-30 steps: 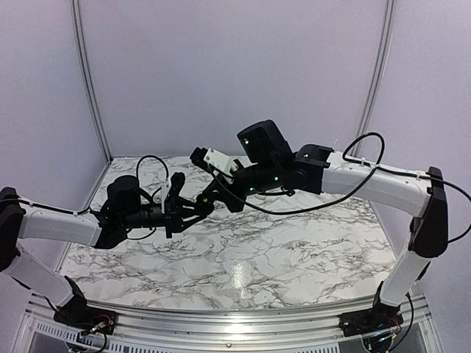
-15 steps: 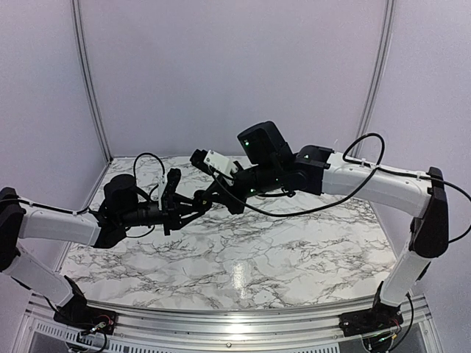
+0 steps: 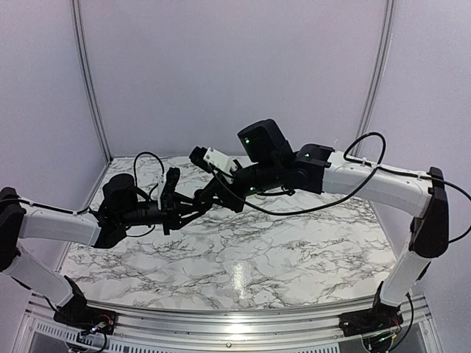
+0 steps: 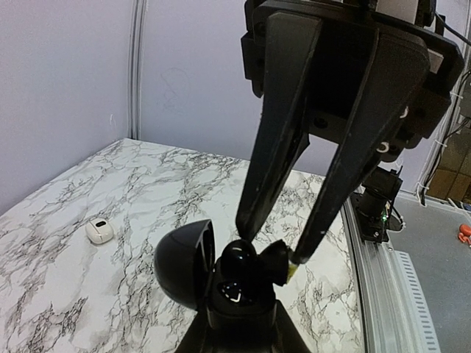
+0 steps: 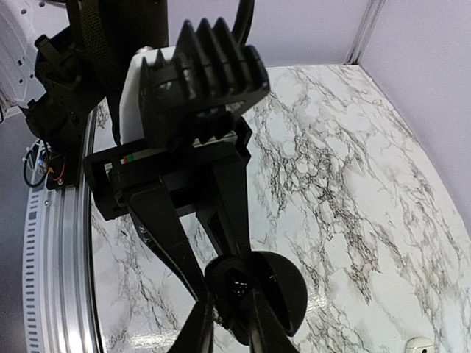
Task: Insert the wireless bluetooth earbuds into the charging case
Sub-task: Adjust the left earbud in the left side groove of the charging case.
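My left jaws clamp the round black charging case (image 4: pixel 184 268) (lid open, above the marble tabletop (image 4: pixel 73 309)); my right jaws are opening over a tiny black earbud (image 4: pixel 274 259) at its opening.

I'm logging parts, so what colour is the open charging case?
The charging case is glossy black, clearest in the left wrist view.

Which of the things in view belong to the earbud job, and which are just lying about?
Job: charging case, lid open, in the left pincer; black earbud at the tips of the right pincer, over the case.
Lying about: small white object on the marble table.
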Controlling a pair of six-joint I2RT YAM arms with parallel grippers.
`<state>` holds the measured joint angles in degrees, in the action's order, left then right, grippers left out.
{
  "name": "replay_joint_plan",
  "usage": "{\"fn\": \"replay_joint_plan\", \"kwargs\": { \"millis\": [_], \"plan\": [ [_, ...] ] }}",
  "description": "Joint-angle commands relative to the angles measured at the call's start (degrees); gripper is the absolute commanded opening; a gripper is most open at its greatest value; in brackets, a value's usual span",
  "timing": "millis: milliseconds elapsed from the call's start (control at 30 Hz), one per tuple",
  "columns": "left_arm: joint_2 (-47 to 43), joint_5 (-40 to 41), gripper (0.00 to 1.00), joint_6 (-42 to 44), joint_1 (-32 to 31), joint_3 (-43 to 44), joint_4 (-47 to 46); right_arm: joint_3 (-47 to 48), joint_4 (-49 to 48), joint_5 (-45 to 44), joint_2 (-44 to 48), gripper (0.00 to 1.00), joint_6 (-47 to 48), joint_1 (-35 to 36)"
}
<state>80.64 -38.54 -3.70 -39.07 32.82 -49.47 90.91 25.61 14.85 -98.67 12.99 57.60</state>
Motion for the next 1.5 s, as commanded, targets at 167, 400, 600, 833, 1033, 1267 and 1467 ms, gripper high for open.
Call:
{"fn": "replay_joint_plan", "kwargs": {
  "millis": [167,400,600,833,1033,1267,1467],
  "plan": [
    [-0.06,-2.01,0.00,-0.56,-0.56,0.41,-6.42,0.93,1.73,-1.72,0.97,0.33,0.25,-0.22],
    [0.15,-2.48,0.00,-0.82,-0.56,0.47,-6.42,0.65,0.70,-2.86,1.86,0.44,0.32,-0.21],
    [0.61,-2.70,0.00,-0.75,-0.57,0.73,-6.38,0.11,-0.47,-3.16,2.87,0.47,0.25,-0.21],
    [1.23,-3.62,0.00,-1.03,-0.57,0.77,-6.34,-2.41,-3.87,-0.73,6.87,0.57,1.72,-0.26],
    [1.17,-6.04,0.00,-1.30,-0.56,0.76,-6.40,-3.71,-3.12,-0.45,8.78,0.72,3.71,-0.31],
    [1.11,-9.24,0.00,-1.96,-0.53,1.09,-6.51,-3.30,0.92,1.41,7.59,0.78,5.37,-0.32],
    [1.43,-10.04,0.00,-2.17,-0.82,1.32,-6.45,-2.51,2.21,2.27,5.95,0.84,5.75,-0.30]
  ]
}}
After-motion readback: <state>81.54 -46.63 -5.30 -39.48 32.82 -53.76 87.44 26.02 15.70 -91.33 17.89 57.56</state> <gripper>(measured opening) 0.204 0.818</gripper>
